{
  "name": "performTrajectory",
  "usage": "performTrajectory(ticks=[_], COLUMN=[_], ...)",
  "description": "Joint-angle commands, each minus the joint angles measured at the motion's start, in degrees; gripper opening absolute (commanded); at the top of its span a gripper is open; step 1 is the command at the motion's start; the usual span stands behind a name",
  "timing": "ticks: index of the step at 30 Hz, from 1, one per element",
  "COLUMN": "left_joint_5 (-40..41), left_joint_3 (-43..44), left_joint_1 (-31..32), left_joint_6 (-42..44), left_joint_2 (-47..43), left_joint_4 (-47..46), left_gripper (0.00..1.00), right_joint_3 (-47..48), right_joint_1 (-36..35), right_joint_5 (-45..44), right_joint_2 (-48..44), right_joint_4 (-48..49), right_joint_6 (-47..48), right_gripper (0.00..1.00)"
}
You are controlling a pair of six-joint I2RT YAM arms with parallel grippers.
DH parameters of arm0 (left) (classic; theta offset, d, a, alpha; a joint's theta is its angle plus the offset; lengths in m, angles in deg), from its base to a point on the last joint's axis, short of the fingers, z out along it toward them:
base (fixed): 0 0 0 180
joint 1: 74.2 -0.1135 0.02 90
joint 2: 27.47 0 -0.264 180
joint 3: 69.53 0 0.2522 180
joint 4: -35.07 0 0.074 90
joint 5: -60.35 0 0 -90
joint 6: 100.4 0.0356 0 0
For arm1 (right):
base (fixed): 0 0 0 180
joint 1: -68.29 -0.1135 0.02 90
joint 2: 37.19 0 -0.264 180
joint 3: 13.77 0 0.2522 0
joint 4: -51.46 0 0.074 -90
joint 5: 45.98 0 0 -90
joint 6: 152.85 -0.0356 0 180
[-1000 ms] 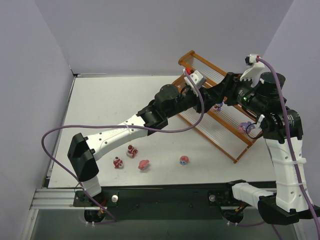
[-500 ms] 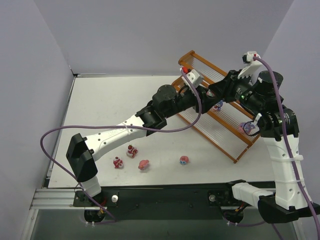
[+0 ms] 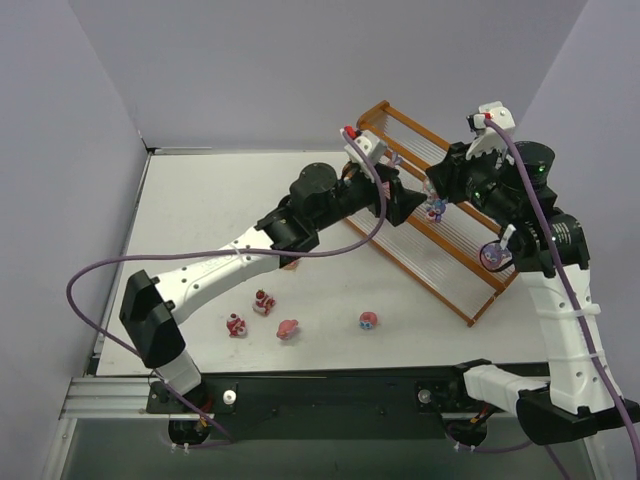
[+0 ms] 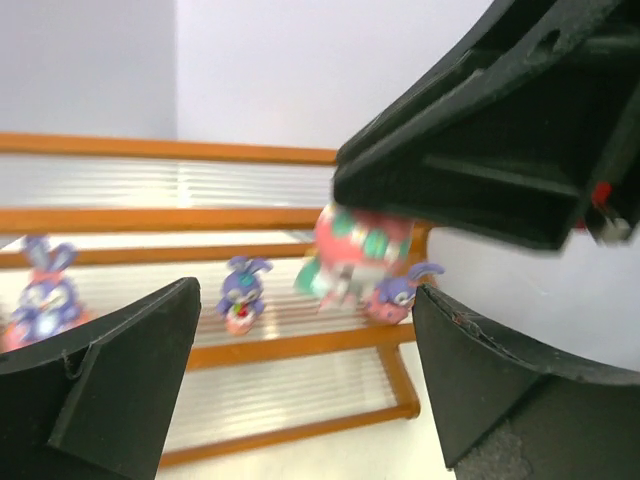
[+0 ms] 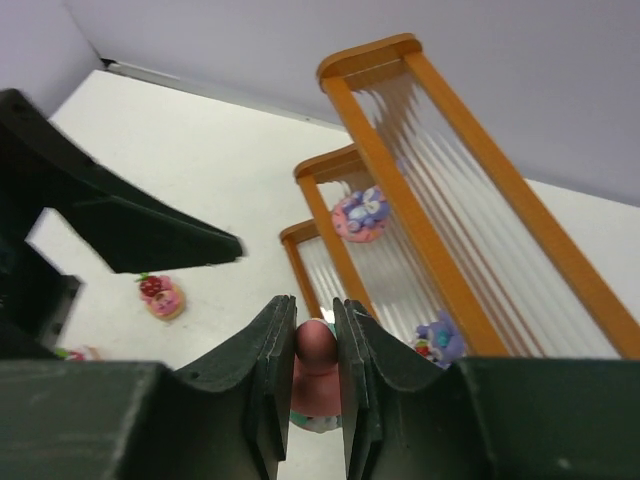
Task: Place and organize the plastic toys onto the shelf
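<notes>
Wooden shelf (image 4: 150, 149): three stepped tiers at the table's far right. The left wrist view shows three purple bunnies (image 4: 45, 295) (image 4: 240, 290) (image 4: 400, 290) already standing there, seemingly on one tier.
Held toy (image 5: 318, 352): pink, pinched between the fingers of the right gripper (image 5: 316, 330). It hangs just above the tiers, not yet set down.
Left gripper (image 4: 300, 390): fingers spread wide with nothing between them. It hovers close before the shelf, facing the right gripper.
Loose toys (image 3: 237, 325) (image 3: 264, 302) (image 3: 288, 328) (image 3: 368, 320): four lie on the table (image 3: 220, 200) near its front edge, well apart from the shelf.
Progress: under half done, I judge. Three are shelved, one is in hand and five are left to fetch. A ninth toy shows partly, beneath the left arm.
Order: the shelved bunnies stand in a loose row, unevenly spaced, so some tidying is probably left.
In the way: both grippers crowd the same stretch of shelf, so a knock between them looks the main risk. One bunny stands just beside the held toy, leaving little room to set it down.
Purple cables: one loops off each arm, and neither lies on the loose toys.
</notes>
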Motion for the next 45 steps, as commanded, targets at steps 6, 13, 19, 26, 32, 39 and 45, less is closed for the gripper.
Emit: performTrajectory(ticks=[6,13,19,26,32,39,45], left_joint_5=[4.9,3.5,2.5,0.7,-0.3,-0.5,-0.9], left_joint_3=[-14.8,-23.8,-27.9,-29.2,-29.3,-30.0,-30.1], left_joint_1=[-7.0,-11.1,-11.9,-12.0,-12.0,-12.0,-12.1], left_joint_6=[-1.5,-1.8,-2.1,-3.0,-3.6,-4.5,-4.9], left_joint_2=[-20.2,-27.0,-29.1,-28.4,-27.5,-27.2,-26.9], left_joint_4=[4.5,9.9,11.4,11.5,10.8,9.9,9.6], left_gripper=[0.97,0.97,0.97,0.97,0.97,0.97,0.97], right_joint_3=[-0.9,-4.5,-2.4,-0.7,-0.2,3.2,2.7], right_joint_1=[4.4,8.0,11.4,13.3,13.3,15.2,16.0], right_joint_5=[-7.2,-2.8,3.1,9.1,9.1,7.3,7.8], right_joint_2=[5.0,7.7,9.8,10.7,11.5,13.1,13.2], right_joint_4=[11.9,19.9,20.8,17.0,15.8,10.4,10.3], right_joint_6=[15.4,19.4,19.1,18.8,19.8,21.4,21.3], right_gripper=[0.0,0.0,0.0,0.0,0.0,0.0,0.0])
